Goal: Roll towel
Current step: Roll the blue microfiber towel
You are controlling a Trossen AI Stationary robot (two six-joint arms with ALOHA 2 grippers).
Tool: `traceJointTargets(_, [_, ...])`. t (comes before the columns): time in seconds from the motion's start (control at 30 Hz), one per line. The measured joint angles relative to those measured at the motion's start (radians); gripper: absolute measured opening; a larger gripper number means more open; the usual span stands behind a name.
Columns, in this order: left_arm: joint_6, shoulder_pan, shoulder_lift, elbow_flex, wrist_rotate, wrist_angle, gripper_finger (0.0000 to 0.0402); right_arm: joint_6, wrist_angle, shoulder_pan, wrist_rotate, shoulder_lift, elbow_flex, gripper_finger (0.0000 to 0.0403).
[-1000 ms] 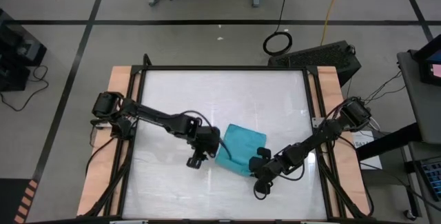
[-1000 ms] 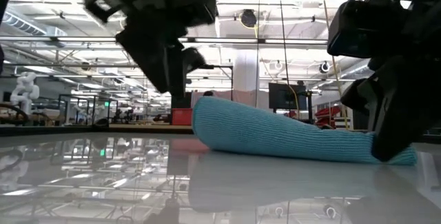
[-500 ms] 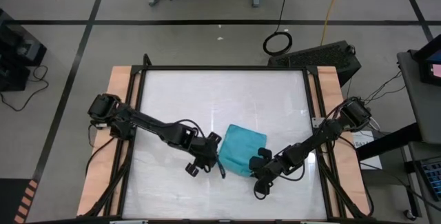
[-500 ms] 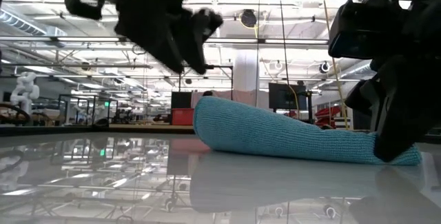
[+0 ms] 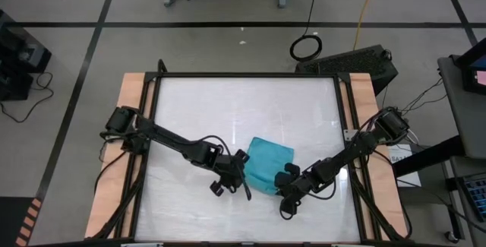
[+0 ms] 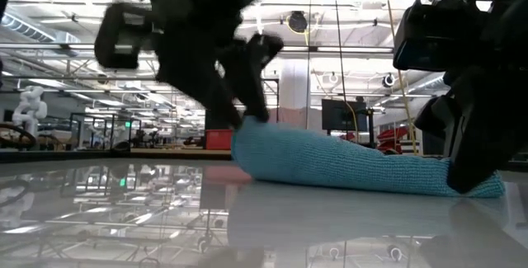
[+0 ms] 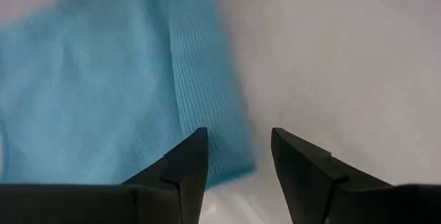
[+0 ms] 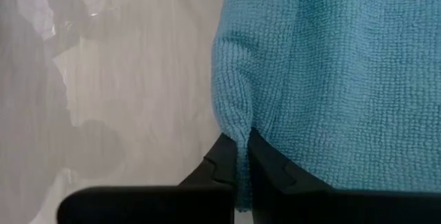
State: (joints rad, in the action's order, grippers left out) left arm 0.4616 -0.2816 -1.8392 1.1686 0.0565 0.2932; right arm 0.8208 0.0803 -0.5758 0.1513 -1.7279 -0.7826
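High view: the turquoise towel (image 5: 267, 164) lies folded into a squarish pad on the glossy white tabletop (image 5: 228, 110), ribbed terry weave, no clear long axis. Right pincer (image 8: 241, 156) pinches the towel's near edge tight; left pincer (image 7: 238, 156) stands parted at the towel's left corner.

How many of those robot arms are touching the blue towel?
1 for sure. The right gripper is shut on the towel at its near right corner. The left gripper is open at its left edge; contact is unclear.
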Motion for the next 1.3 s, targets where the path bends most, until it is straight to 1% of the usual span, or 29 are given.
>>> traceJointTargets(0.17, [0.026, 0.025, -0.019, -0.019, -0.009, -0.007, 0.0166, 0.013, 0.0, 0.0, 0.0, 0.0, 0.0, 0.0006])
traceJointTargets(0.33, [0.045, 0.048, -0.068, -0.027, 0.002, -0.013, 0.0166, 0.016, 0.0, 0.0, 0.0, 0.0, 0.0, 0.0006])
traceJointTargets(0.67, [0.043, 0.068, -0.131, -0.025, 0.093, -0.104, 0.0162, 0.032, 0.001, 0.0, -0.002, 0.0, 0.0, 0.0006])
traceJointTargets(0.77, [0.043, 0.072, -0.133, -0.025, 0.115, -0.114, 0.0133, 0.036, 0.001, 0.0, -0.002, 0.0, 0.0, 0.0006])
traceJointTargets(0.87, [0.026, 0.088, -0.135, -0.025, 0.139, -0.125, 0.0077, 0.036, 0.0, -0.001, -0.002, 0.006, 0.0, 0.0006])
traceJointTargets(0.93, [0.009, 0.107, -0.137, -0.025, 0.19, -0.132, 0.0033, 0.036, 0.001, -0.002, -0.002, 0.011, 0.001, 0.0006])
traceJointTargets(0.97, [-0.008, 0.119, -0.137, -0.025, 0.225, -0.131, 0.002, 0.036, 0.002, -0.003, -0.005, 0.015, 0.001, 0.0006])
traceJointTargets(1.0, [-0.029, 0.13, -0.138, -0.025, 0.265, -0.131, 0.0015, 0.035, 0.006, -0.005, -0.009, 0.019, 0.001, 0.0006])
traceJointTargets(1.07, [-0.089, 0.159, -0.14, -0.024, 0.38, -0.123, 0.0016, 0.035, 0.015, -0.013, -0.017, 0.03, 0.002, 0.0006])
traceJointTargets(1.13, [-0.152, 0.19, -0.142, -0.024, 0.544, -0.123, 0.0016, 0.035, 0.016, -0.022, -0.022, 0.038, 0.002, 0.0006])
traceJointTargets(1.2, [-0.204, 0.215, -0.142, -0.024, 0.673, -0.127, 0.0015, 0.032, 0.012, -0.037, -0.019, 0.047, 0.002, 0.0006])
traceJointTargets(1.3, [-0.264, 0.235, -0.142, -0.022, 0.773, -0.13, 0.0015, 0.034, 0.001, -0.055, -0.016, 0.063, 0.002, 0.0006])
